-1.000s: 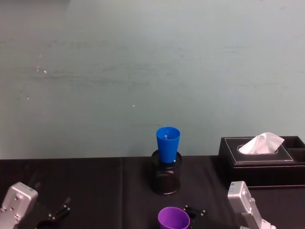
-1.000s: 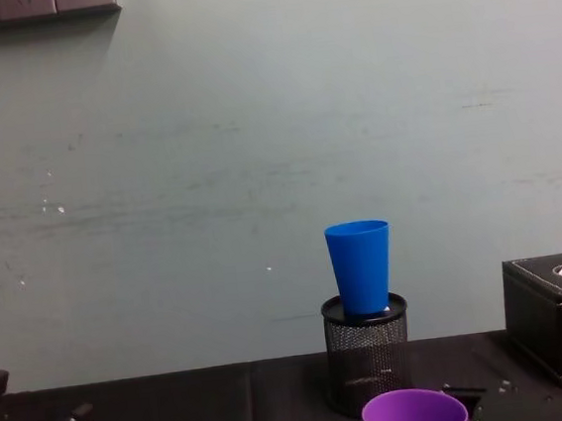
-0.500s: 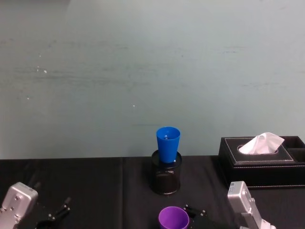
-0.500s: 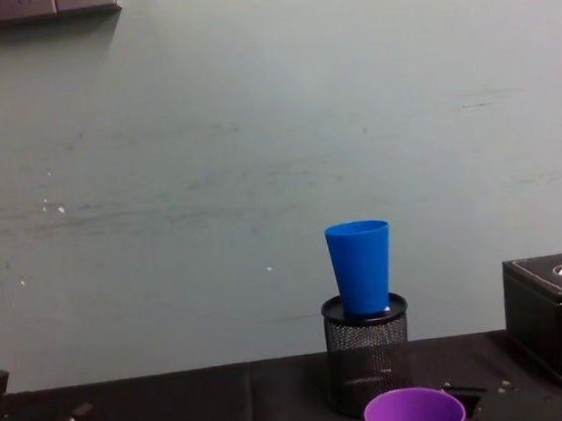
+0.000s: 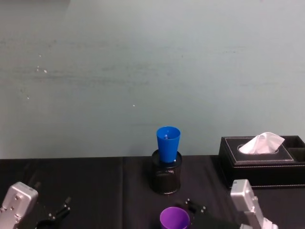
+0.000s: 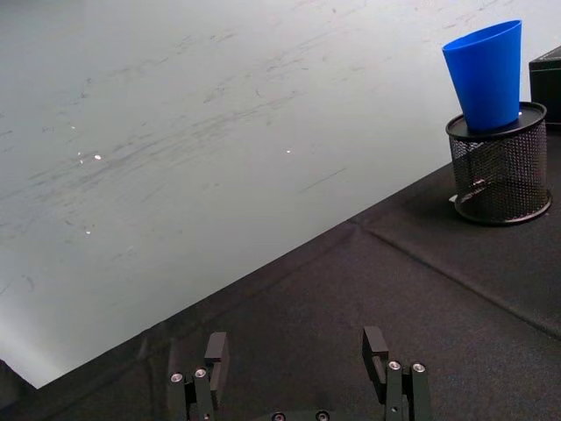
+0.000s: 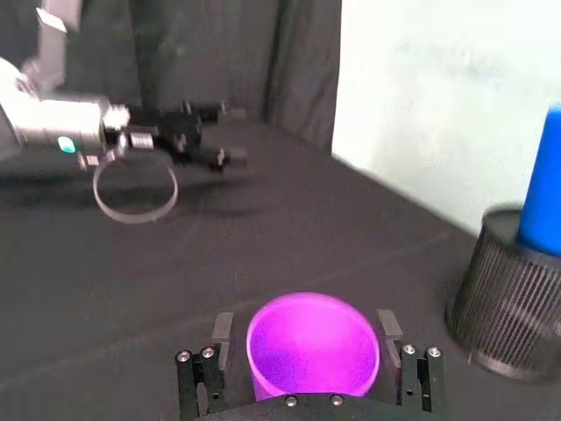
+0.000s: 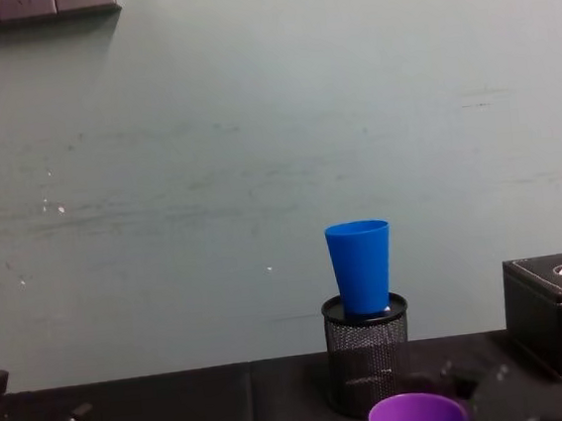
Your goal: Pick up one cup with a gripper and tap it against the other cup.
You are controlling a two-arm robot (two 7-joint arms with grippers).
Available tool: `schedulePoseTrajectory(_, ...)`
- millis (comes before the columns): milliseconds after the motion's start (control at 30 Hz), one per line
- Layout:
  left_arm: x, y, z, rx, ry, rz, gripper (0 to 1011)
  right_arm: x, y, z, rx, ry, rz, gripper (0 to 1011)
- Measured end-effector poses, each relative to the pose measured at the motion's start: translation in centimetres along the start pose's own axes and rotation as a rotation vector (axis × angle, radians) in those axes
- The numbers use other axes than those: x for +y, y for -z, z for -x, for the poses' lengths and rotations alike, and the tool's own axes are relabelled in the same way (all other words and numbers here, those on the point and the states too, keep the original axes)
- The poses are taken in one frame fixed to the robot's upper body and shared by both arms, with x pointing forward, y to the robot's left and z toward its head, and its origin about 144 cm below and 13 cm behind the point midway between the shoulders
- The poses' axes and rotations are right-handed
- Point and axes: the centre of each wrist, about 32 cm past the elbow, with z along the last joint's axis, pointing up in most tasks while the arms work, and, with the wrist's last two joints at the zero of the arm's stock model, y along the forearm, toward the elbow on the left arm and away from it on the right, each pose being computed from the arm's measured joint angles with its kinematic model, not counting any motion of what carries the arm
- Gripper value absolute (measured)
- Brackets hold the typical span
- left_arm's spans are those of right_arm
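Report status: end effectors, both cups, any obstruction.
Right end effector astride purple cup. Left end effector open, idle. Blue cup atop mesh holder.

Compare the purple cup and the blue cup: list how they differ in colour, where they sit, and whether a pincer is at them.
The purple cup sits low, near the robot, between the fingers of the right pincer; the blue cup stands free, farther back, with no pincer at it. The blue cup rests on the black mesh holder, so it stands higher than the purple cup. Both are plain, upright tapered tumblers.
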Motion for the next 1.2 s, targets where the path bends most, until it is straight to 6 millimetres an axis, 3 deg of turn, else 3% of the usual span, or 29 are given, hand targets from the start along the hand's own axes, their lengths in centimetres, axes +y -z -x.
schedulePoseTrajectory(200,0.0,0.0,0.0,0.000,0.000,0.000,1000,-0.6,-0.7,0.5,-0.048,0.054,-0.132,1000)
schedulePoseTrajectory(300,0.0,0.0,0.0,0.000,0.000,0.000,1000,-1.2,-0.9,1.4,-0.089,0.172,-0.185,1000)
schedulePoseTrajectory(700,0.0,0.0,0.0,0.000,0.000,0.000,1000,-1.7,-0.1,5.0,-0.093,0.710,-0.006,1000)
schedulePoseTrajectory(900,0.0,0.0,0.0,0.000,0.000,0.000,1000,-1.4,0.5,5.4,-0.060,0.800,0.055,1002)
schedulePoseTrajectory(1200,0.0,0.0,0.0,0.000,0.000,0.000,1000,-1.4,0.7,5.4,-0.054,0.802,0.064,1000)
